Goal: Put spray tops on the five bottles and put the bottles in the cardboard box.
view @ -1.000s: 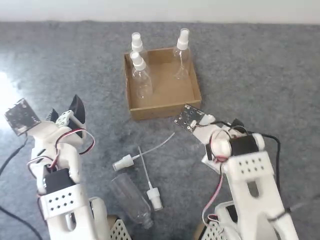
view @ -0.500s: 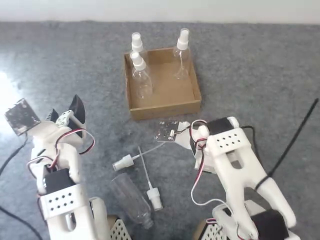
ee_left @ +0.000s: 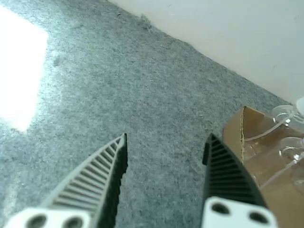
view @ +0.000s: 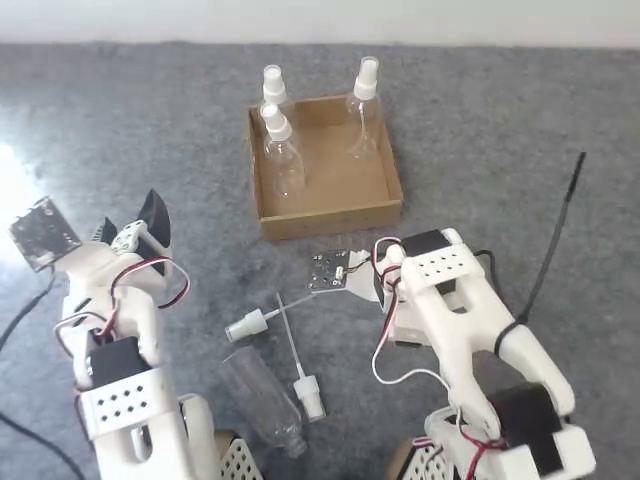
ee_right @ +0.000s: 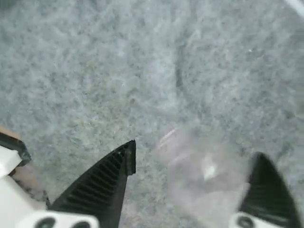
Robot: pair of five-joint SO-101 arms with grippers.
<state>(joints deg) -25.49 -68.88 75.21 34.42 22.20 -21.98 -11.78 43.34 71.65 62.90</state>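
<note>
Fingers (ee_left: 109, 171) of the left gripper (ee_left: 166, 142) stand wide apart with nothing between them, well away from the cardboard box (view: 330, 218), off its near corner on that arm's side. The right gripper (ee_right: 194, 152) is spread wide too and holds nothing. It hangs low over the grey worktop (view: 520, 120), just in front of the box's near wall. A blurred clear shape (ee_right: 199, 175) lies on the worktop below its fingers (possibly a bottle, but too blurred to say).

Three capped bottles (view: 283, 165) stand upright in the box, two towards one back corner and one at the other. In front of the box, further towards the arms, a bare bottle (view: 262, 395) lies on its side. Two loose spray tops lie beside it with their thin tubes pointing back towards the box. One spray top (view: 247, 324) is between the bare bottle and the box, and the other (view: 309, 394) is just beside the bottle.

By my reading, the job is past its middle and the step in hand is capping the fourth bottle. A fifth bottle cannot be picked out with certainty.

The next move calls for closing the right gripper on the clear shape below its fingers. If that is a bottle, it has to be held steady, neck clear, while the other arm takes one spray top by its head, not its tube (the tube looks thin and likely to flex). After that, the tube must be fed straight into the neck and the head seated before the bottle goes into the open half of the box.
</note>
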